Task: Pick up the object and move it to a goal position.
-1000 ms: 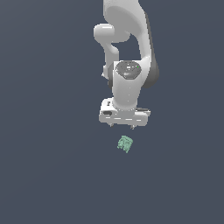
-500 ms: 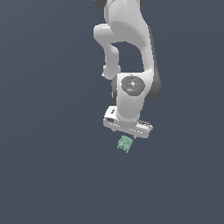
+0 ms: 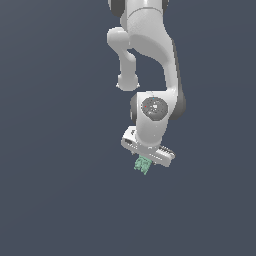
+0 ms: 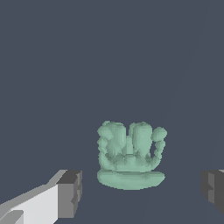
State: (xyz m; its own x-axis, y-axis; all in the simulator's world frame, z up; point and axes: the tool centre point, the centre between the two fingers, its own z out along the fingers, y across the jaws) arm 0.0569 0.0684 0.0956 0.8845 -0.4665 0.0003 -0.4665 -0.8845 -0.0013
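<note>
Hanging directly above the mint-green object (image 4: 130, 158), the gripper (image 4: 142, 192) is seen spread wide, its fingers (image 4: 69, 194) flanking the lump untouched; nothing else is seen nearby.

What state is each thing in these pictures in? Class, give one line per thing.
end effector: open, fingers spread to either side of the lump, not touching it.
mint-green lump: resting on the dark surface, not gripped, not lifted.
arm: bent down over the lump, end effector just above it.
</note>
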